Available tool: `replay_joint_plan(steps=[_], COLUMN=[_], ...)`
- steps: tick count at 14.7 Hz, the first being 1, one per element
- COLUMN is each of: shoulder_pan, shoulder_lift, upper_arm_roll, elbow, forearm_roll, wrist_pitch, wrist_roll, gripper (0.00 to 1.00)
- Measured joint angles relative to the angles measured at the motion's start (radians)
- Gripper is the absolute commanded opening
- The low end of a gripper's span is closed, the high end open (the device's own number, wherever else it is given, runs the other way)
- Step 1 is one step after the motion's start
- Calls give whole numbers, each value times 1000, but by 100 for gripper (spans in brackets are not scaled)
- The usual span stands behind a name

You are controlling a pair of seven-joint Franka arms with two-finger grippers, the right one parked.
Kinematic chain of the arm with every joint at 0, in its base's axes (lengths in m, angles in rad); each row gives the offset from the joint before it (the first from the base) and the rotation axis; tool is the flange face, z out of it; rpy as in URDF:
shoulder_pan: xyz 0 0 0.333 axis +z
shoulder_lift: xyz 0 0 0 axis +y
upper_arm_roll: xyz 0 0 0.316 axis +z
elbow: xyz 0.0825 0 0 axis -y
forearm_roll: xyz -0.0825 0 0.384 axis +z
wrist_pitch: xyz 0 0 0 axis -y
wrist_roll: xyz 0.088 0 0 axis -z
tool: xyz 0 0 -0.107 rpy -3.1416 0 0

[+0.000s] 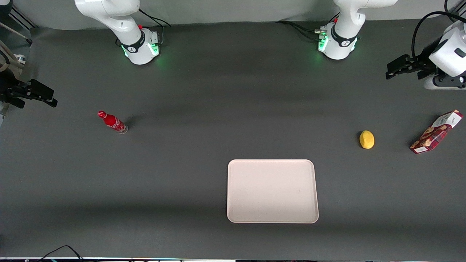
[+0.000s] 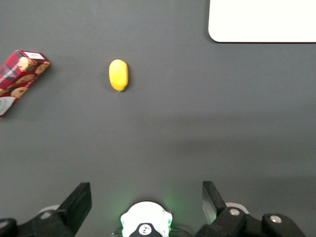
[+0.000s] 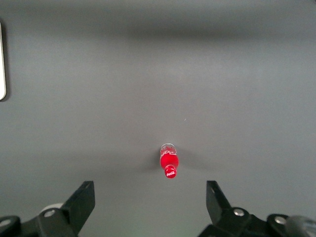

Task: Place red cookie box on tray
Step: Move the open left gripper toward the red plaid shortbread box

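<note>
pre-grasp stage: gripper [image 1: 391,71] spread wide, empty, upper right of frame; red cookie box [image 1: 436,132] apparently untouched, awaiting reach; tray [image 1: 272,218] lower centre.

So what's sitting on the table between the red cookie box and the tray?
A lemon lies between the red cookie box and the tray, nearer the box, touching neither; the front view shows it. The open gripper hangs clear of all three.

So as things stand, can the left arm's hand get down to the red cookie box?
Probably yes. The hand, fingers open, hangs above bare table, apart from the red cookie box. Nothing lies on the box; the lemon sits beside it with a clear gap, and the tray is nearer the front camera.
</note>
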Motion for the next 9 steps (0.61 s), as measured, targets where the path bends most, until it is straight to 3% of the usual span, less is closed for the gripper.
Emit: replay_joint_plan(steps=[9], shoulder_pan=[1], shoulder_lift=[2], upper_arm_roll=[7], elbow=[1], forearm_roll=[32], wrist_pitch=[3], wrist_roll=[-1], gripper=[100])
